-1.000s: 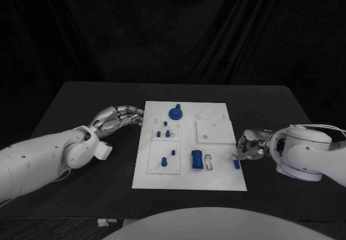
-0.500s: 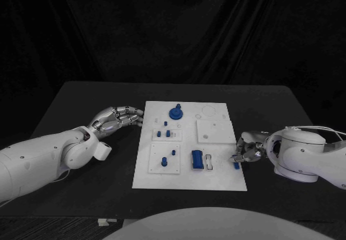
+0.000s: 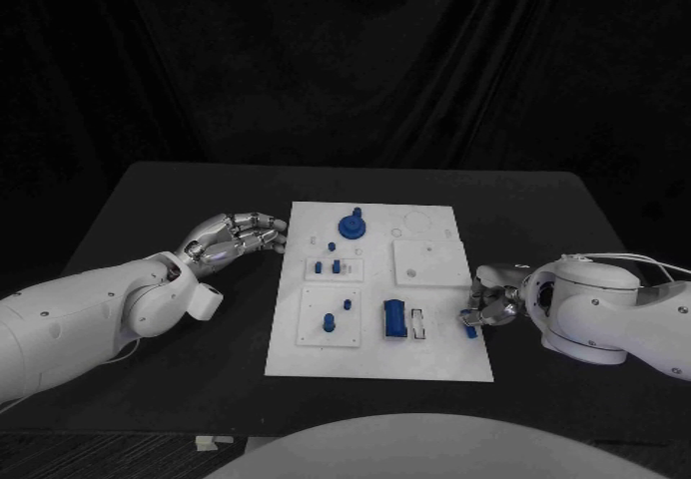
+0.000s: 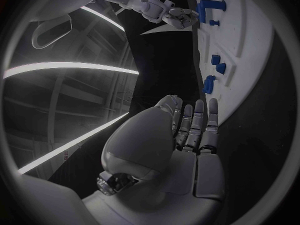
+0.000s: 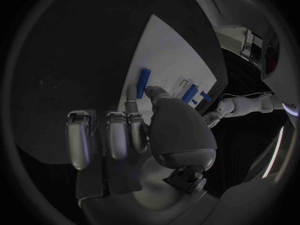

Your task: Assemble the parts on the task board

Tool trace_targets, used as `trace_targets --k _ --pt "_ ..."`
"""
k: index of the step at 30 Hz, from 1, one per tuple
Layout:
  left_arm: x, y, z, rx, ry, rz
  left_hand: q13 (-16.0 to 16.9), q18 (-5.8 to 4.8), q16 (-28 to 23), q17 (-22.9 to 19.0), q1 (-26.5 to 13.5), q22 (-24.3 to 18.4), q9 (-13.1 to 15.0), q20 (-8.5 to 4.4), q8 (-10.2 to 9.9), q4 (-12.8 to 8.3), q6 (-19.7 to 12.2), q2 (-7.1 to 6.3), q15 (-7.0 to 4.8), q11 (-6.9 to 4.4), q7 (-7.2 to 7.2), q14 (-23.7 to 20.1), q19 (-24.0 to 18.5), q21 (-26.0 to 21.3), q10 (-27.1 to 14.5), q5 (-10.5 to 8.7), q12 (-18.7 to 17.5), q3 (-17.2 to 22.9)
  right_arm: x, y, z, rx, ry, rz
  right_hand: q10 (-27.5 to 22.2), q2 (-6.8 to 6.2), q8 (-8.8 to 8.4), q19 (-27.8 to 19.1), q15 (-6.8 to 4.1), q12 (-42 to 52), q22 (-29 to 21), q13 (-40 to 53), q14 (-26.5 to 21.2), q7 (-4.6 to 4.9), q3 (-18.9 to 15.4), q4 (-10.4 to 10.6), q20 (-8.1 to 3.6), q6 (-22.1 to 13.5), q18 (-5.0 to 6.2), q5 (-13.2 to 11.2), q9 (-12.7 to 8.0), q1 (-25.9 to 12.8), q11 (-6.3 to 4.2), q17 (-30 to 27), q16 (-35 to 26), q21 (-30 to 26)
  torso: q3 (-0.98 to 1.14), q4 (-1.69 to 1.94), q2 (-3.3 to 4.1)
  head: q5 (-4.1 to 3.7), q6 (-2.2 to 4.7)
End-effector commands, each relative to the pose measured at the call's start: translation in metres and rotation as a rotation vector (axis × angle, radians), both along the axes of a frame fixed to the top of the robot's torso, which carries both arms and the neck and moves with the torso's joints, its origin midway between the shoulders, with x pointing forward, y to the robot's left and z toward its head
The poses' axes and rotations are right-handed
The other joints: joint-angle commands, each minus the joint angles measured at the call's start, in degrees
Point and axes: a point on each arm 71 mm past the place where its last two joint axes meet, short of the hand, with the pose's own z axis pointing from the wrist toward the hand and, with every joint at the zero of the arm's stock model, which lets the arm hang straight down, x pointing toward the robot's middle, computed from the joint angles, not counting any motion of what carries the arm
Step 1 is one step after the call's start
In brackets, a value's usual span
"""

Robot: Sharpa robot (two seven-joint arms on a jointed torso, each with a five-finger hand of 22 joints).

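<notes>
My right hand (image 3: pixel 492 302), at the right of the head view, pinches the small blue peg (image 3: pixel 471 329) lying on the task board (image 3: pixel 432 364)'s right edge, while my left hand (image 3: pixel 238 237) rests empty; a shallow pinch could roll the peg off.

the head view looks forward and obliquely down from behind the near edge of the table (image 3: pixel 173 200), taking in the whole board (image 3: pixel 377 289) from some way off. each wrist view sits close behind its own hand, looking along the fingers and low over the tabletop. the left wrist view also takes in the right hand (image 4: pixel 178 16); all three share the board.
</notes>
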Motion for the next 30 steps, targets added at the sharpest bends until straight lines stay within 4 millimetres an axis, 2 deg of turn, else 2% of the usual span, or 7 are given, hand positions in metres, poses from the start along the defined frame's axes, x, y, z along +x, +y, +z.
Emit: trace_targets --k 1,6,10,11,19,20,30 --pt "-0.001 -0.002 0.0 -0.018 0.003 -0.01 -0.1 -0.03 -0.3 -0.1 -0.5 0.1 -0.1 0.04 -0.1 0.1 0.0 0.05 0.5 0.53 0.26 -0.1 -0.5 0.3 0.0 0.46 -0.2 0.5 -0.002 0.004 -0.004 0.001 0.016 0.024 6.0 -0.24 -0.5 6.2 0.32 0.1 15.1 15.1 6.0 0.0 1.6 -1.1 0.27 0.4 -0.43 2.2 -0.9 1.3 0.08 15.1 0.1 0.2 -0.02 -0.04 -0.02 0.01 -0.01" --pt "-0.001 -0.003 0.0 -0.017 0.005 -0.011 -0.1 -0.06 -0.4 -0.1 -0.5 0.2 -0.1 0.04 -0.1 0.0 0.0 0.04 0.53 0.57 0.27 -0.1 -0.6 0.3 0.0 0.59 -0.3 0.7 -0.001 0.01 -0.006 0.002 0.026 0.043 6.0 -0.73 -0.94 6.2 0.46 0.1 15.1 15.1 6.0 0.19 3.2 -2.8 0.36 0.1 -0.43 2.3 -1.1 2.3 0.22 15.1 0.1 0.2 0.0 -0.08 0.01 0.06 -0.01" --pt "-0.001 -0.003 0.0 -0.017 0.006 -0.012 -0.1 -0.06 -0.4 -0.1 -0.5 0.2 -0.1 0.04 -0.1 0.0 0.0 0.04 0.53 0.57 0.27 -0.1 -0.6 0.3 0.0 0.59 -0.3 0.7 -0.001 0.013 -0.01 0.011 0.04 0.047 6.0 -0.58 -1.46 6.2 0.61 0.1 15.1 15.1 6.0 0.52 5.9 -5.6 0.51 -0.1 -0.43 1.9 -1.4 4.0 0.5 15.1 0.1 0.2 0.0 -0.08 -0.02 0.24 -0.01" --pt "-0.001 -0.003 0.0 -0.016 0.006 -0.011 -0.1 -0.06 -0.4 -0.1 -0.5 0.2 -0.1 0.04 -0.1 0.0 0.0 0.04 0.53 0.57 0.27 -0.1 -0.6 0.3 0.0 0.59 -0.3 0.7 -0.001 0.014 -0.01 0.013 0.042 0.047 6.0 -0.47 -1.73 6.2 0.72 0.1 15.1 15.1 6.0 0.73 7.4 -7.0 0.59 -0.2 -0.43 0.1 -1.6 4.8 0.67 15.1 0.1 0.2 -0.01 -0.06 -0.02 0.26 -0.01" --pt "-0.001 -0.002 -0.001 -0.014 0.008 -0.009 -0.2 -0.11 -0.4 -0.1 -0.4 0.3 -0.1 0.03 -0.2 -0.1 0.0 0.04 0.58 0.63 0.33 -0.1 -0.6 0.4 0.0 0.77 -0.4 1.0 -0.002 0.016 -0.012 0.05 0.048 0.024 6.0 -0.9 -2.34 6.2 1.15 0.1 15.1 15.1 6.0 1.25 11.4 -11.2 1.03 0.9 -0.43 -2.1 -2.7 5.1 1.2 15.1 0.1 0.2 -0.01 0.0 -0.01 0.25 -0.01" --pt "-0.001 -0.002 -0.001 -0.014 0.008 -0.009 -0.2 -0.11 -0.4 -0.1 -0.4 0.3 -0.1 0.03 -0.2 -0.1 0.0 0.04 0.58 0.63 0.33 -0.1 -0.6 0.4 0.0 0.77 -0.4 1.0 -0.002 0.016 -0.012 0.061 0.049 0.015 6.0 -1.05 -2.45 6.2 1.13 0.1 15.1 15.1 6.0 1.24 11.7 -11.8 1.05 1.3 -0.43 -3.3 -3.1 4.7 1.22 15.1 0.1 0.2 -0.02 0.01 0.0 0.23 -0.01" --pt "0.0 -0.003 -0.001 -0.01 0.012 -0.009 -0.3 -0.15 -0.4 -0.1 -0.4 0.4 -0.2 0.01 -0.2 -0.2 -0.1 0.01 0.61 0.68 0.38 -0.1 -0.6 0.4 0.0 0.9 -0.4 1.3 -0.008 0.012 -0.011 0.252 0.131 -0.191 6.0 -1.16 -2.37 6.2 0.93 0.1 15.1 15.1 6.0 0.92 12.2 -13.0 0.92 2.8 -0.43 -4.8 -3.8 3.8 0.98 15.1 0.1 0.2 -0.02 -0.05 -0.07 0.46 -0.01"
